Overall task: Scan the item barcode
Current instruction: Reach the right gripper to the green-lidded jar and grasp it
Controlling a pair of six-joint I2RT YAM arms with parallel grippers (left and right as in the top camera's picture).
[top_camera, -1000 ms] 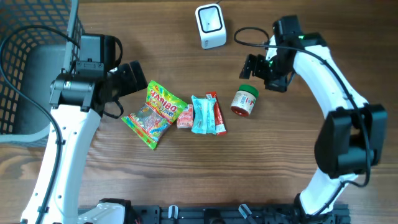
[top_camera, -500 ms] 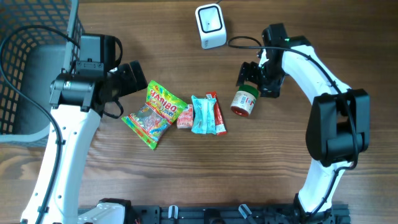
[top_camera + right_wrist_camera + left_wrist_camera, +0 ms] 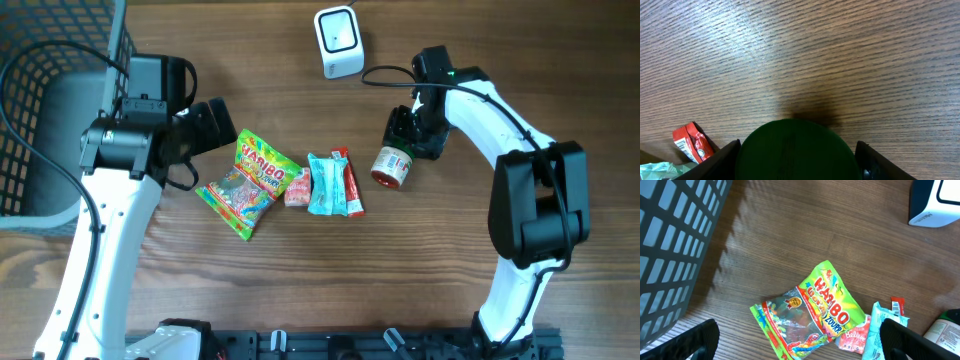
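A small jar (image 3: 391, 167) with a green lid (image 3: 797, 152) and a red-and-white label stands upright on the wooden table, right of the snack packets. My right gripper (image 3: 405, 137) is down at its lid end. In the right wrist view the fingers straddle the lid: the left finger sits against its edge, and a thin strip of wood shows by the right one. The white barcode scanner (image 3: 339, 42) stands at the back centre. My left gripper (image 3: 215, 128) hovers wide open above the Haribo bag (image 3: 815, 310), holding nothing.
A dark wire basket (image 3: 40, 120) fills the left side. A pink sachet (image 3: 297, 187), a light-blue packet (image 3: 322, 185) and a red packet (image 3: 349, 182) lie in a row between the Haribo bag and the jar. The scanner's cable (image 3: 385, 68) runs to the back edge.
My right gripper has moved left and down onto the jar's lid end, and its jaws have narrowed around the lid. The left arm and the packets have not moved.
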